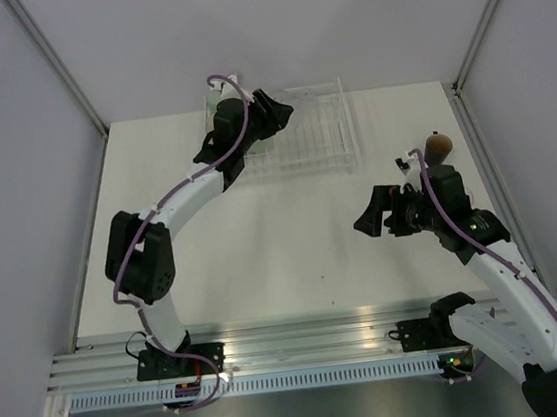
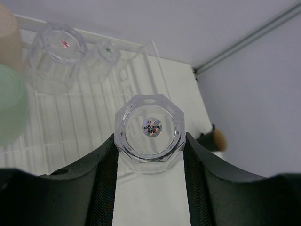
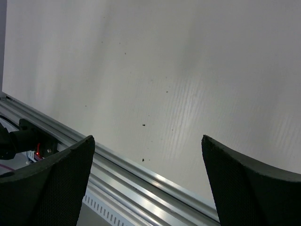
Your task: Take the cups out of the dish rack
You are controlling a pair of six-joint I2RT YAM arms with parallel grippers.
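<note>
My left gripper (image 2: 150,137) is shut on a small clear cup (image 2: 149,155), held base toward the camera with a round sticker on it. It is over the white wire dish rack (image 1: 316,136) at the table's far side. Two more clear cups (image 2: 55,56) (image 2: 101,59) stand upside down in the rack, with a green tumbler (image 2: 9,103) and a beige tumbler (image 2: 7,33) at the left edge. A dark brown cup (image 1: 438,145) stands on the table to the right of the rack. My right gripper (image 1: 370,216) (image 3: 146,141) hangs open over bare table, nothing between its fingers.
Grey walls close in the table on the left, back and right. An aluminium rail (image 3: 141,176) runs along the near edge, below my right gripper. The brown cup stands just behind the right arm's wrist (image 1: 439,200).
</note>
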